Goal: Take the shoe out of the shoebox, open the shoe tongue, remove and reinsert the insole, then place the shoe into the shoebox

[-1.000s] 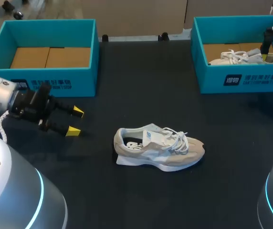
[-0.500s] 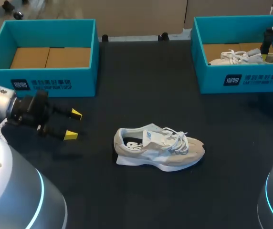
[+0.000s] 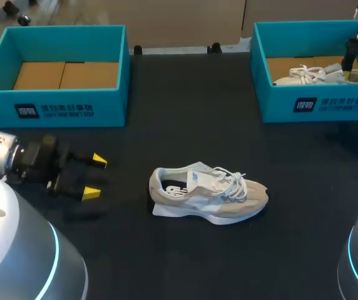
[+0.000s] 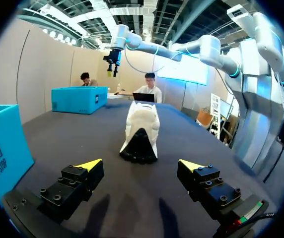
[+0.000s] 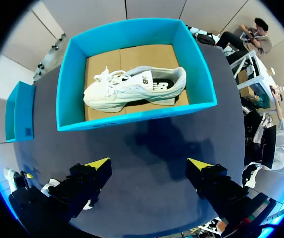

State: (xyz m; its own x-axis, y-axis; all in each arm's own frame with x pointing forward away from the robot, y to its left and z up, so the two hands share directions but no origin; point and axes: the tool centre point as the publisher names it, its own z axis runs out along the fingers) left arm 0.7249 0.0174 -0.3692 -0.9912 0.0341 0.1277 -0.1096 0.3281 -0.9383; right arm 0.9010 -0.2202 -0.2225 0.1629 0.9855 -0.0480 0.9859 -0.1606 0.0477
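Note:
A beige shoe (image 3: pixel 209 195) with white laces lies on its sole in the middle of the black table, toe to the right. In the left wrist view the shoe (image 4: pixel 141 128) is straight ahead of the fingers, heel first. My left gripper (image 3: pixel 95 177) (image 4: pixel 141 166) is open and empty, low over the table, well to the left of the shoe. A white shoe (image 3: pixel 324 75) (image 5: pixel 134 87) lies in the teal shoebox (image 3: pixel 317 103) (image 5: pixel 132 119) at the back right. My right gripper (image 3: pixel 350 62) (image 5: pixel 149 163) hangs open and empty high above the table just in front of that box.
A second teal shoebox (image 3: pixel 60 106) (image 4: pixel 3 144) with a bare cardboard floor stands at the back left, just beyond the left gripper. Bare black table lies between the boxes and around the beige shoe.
My left gripper has drawn back toward the table's near edge and a little to the left, still open. The shoes and the right arm have not moved.

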